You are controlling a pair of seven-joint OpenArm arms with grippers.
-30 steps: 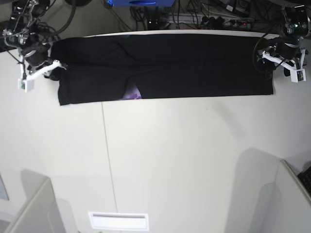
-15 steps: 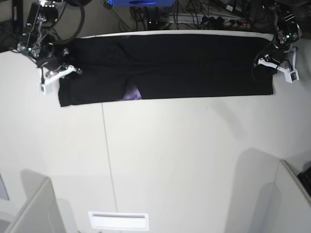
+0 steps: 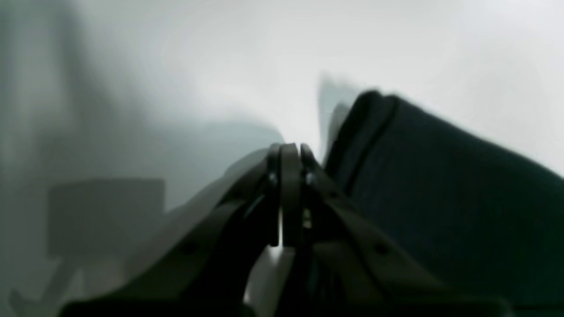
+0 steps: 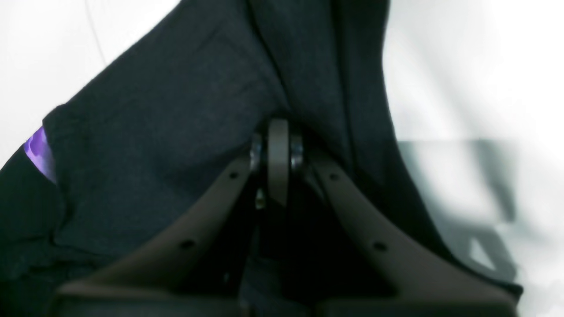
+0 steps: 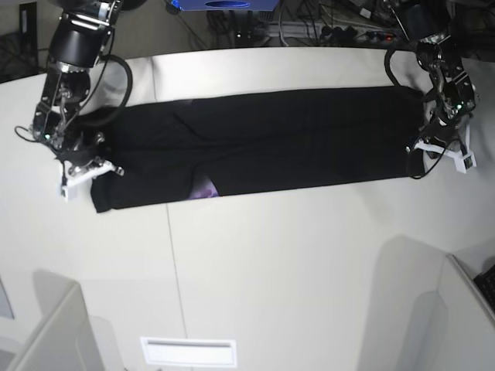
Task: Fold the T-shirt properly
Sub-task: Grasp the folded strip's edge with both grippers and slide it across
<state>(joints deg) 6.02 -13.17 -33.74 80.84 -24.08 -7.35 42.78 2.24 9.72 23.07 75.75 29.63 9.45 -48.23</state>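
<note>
Arms reach down from the far side of the worktop (image 5: 309, 270), one at each end of the T-shirt (image 5: 263, 143), which lies as a long dark band between my two pincers. My right pincer (image 5: 89, 168) sits low at the band's end, jaws pressed together; in its wrist view the black cloth bunches right around the tips, so it seems pinched there, though the folds hide the contact itself. My left pincer (image 5: 439, 151) sits at the opposite end, jaws likewise shut; from its wrist camera the cloth edge lies just beside the tips to one side, and the blur keeps me from telling whether any fabric is caught. A sliver of purple print (image 5: 205, 188) peeks from the near edge, closer to my right pincer.
</note>
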